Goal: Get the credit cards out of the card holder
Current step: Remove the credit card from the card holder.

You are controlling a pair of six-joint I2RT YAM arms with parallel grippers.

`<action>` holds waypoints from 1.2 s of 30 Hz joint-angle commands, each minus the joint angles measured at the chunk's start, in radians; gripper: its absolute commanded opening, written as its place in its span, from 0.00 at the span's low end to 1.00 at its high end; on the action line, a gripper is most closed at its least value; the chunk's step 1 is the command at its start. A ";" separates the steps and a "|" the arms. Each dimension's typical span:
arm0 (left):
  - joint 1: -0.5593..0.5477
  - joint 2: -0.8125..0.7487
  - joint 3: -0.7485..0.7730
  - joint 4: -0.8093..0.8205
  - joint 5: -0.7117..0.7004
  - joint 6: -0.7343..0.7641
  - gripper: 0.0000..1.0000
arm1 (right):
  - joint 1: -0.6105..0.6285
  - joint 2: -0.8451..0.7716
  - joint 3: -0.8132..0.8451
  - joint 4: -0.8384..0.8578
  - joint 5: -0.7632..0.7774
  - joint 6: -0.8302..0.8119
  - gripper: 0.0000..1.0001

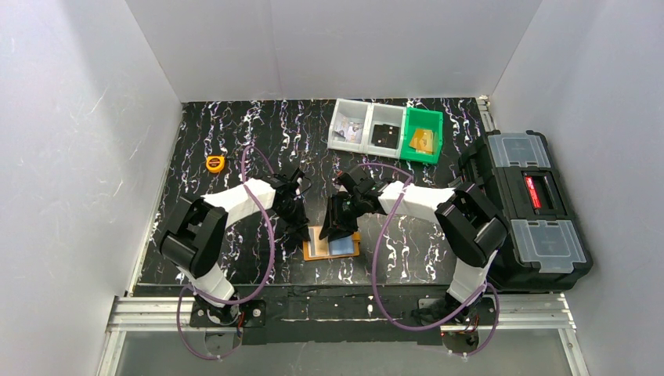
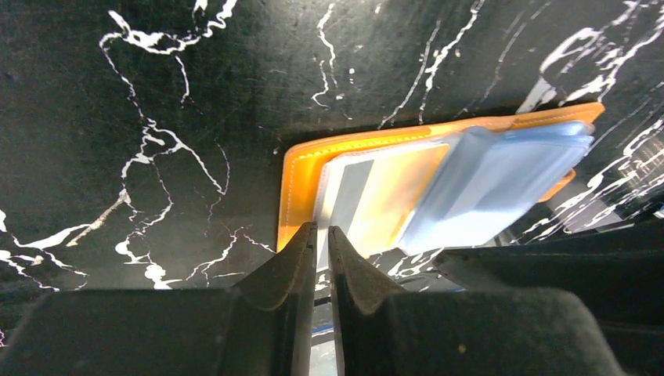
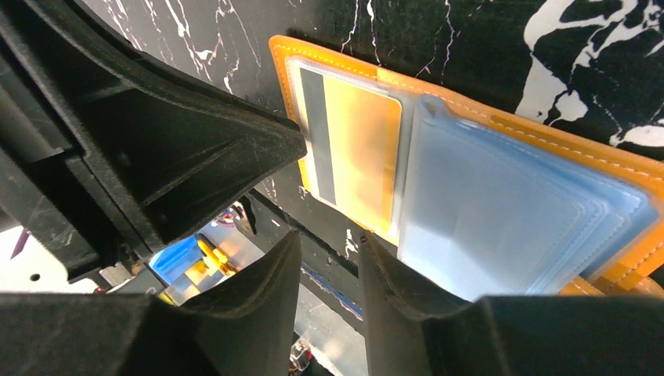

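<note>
The orange card holder (image 1: 311,253) lies open flat on the black marbled table, between my two grippers. Its left page holds a credit card (image 3: 356,137) with a dark stripe, tucked under a clear pocket. On the right page sits a fanned stack of pale blue leaves (image 3: 501,207); I cannot tell which of them are cards. My left gripper (image 2: 322,229) stands shut, with only a thin slit, its tips at the near left edge of the card holder (image 2: 297,176). My right gripper (image 3: 329,235) is partly open with nothing in the gap, just off the near edge of the blue stack.
Three small bins (image 1: 385,127), two clear and one green, stand at the back of the table. A black toolbox (image 1: 526,210) fills the right side. A small round yellow tape measure (image 1: 215,163) lies at the back left. White walls close in three sides.
</note>
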State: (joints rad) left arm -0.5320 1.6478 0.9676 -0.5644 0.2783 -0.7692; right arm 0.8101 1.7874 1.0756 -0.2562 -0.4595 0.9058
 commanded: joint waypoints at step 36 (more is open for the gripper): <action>0.000 0.089 -0.076 0.034 -0.019 -0.024 0.00 | -0.036 0.117 -0.112 0.234 -0.103 0.074 0.27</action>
State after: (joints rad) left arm -0.5194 1.6863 0.9405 -0.5232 0.2981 -0.7891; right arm 0.7788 1.8843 0.9924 -0.0792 -0.5446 0.9527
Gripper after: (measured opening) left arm 0.008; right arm 0.292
